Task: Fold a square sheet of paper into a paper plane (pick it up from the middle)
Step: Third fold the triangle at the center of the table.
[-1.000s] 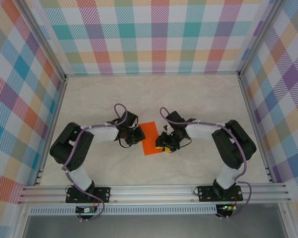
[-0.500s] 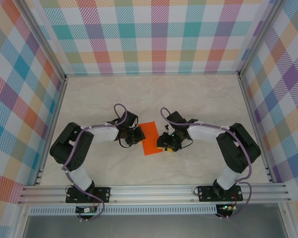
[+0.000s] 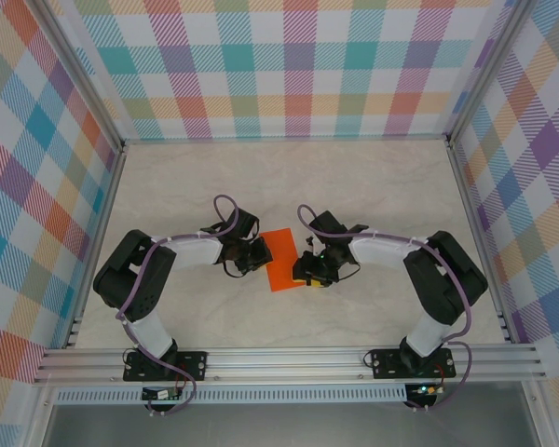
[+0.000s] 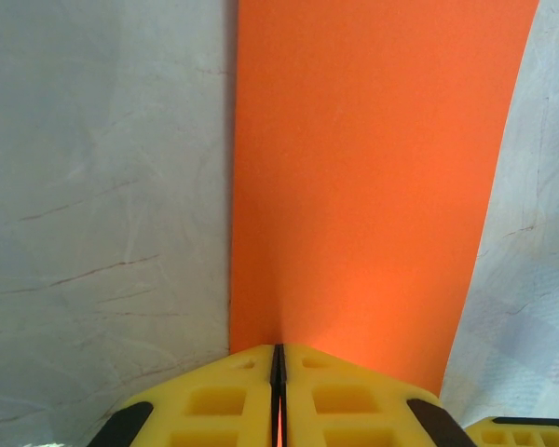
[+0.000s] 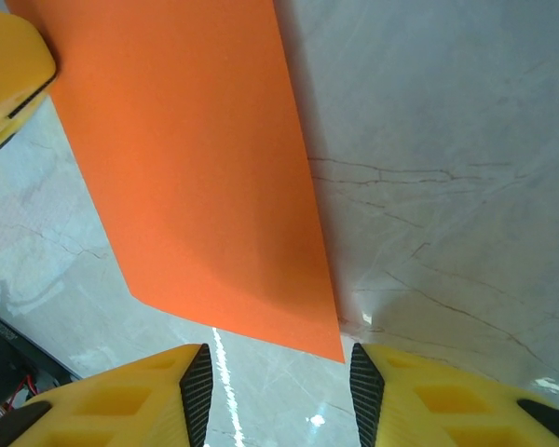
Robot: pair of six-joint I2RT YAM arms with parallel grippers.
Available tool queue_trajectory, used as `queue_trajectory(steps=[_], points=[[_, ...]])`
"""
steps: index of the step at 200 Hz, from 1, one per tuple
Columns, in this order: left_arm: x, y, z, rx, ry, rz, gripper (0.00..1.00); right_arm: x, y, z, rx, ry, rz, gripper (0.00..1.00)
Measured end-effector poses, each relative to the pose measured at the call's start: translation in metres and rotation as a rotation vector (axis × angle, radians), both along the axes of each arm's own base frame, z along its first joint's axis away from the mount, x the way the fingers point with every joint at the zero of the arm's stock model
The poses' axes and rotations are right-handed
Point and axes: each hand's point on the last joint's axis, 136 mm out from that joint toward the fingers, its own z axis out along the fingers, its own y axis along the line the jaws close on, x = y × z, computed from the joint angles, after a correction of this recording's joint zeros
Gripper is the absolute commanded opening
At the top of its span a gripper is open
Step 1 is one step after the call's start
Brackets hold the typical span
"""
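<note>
Sheet of paper point(image 3: 281, 259): orange, a narrow rectangle lying flat on the desk point(image 3: 373, 186), between both arms.
Left pincer point(image 4: 278, 358): clenched on the sheet's near edge.
Right pincer point(image 5: 275, 368): released, fingers apart, the sheet's corner just before the gap.

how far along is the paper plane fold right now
Early. Done: the orange sheet shows as a narrow rectangle, perhaps one fold made; no nose or wings. In hand: the left gripper is shut on its edge; the right gripper is open at a corner. Left: nearly all the folds.
</note>
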Motion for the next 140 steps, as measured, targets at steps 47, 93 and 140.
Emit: queue_trajectory(steps=[47, 93, 140], points=[[0.0, 0.0, 0.0, 0.0, 0.0, 0.0, 0.1, -0.003, 0.001, -0.006, -0.004, 0.015, 0.016, 0.43], [0.0, 0.0, 0.0, 0.0, 0.0, 0.001, 0.1, -0.002, 0.009, -0.005, 0.035, 0.017, 0.026, 0.4], [0.0, 0.0, 0.0, 0.002, -0.001, 0.002, 0.1, 0.004, 0.016, -0.001, 0.069, -0.003, 0.014, 0.37]])
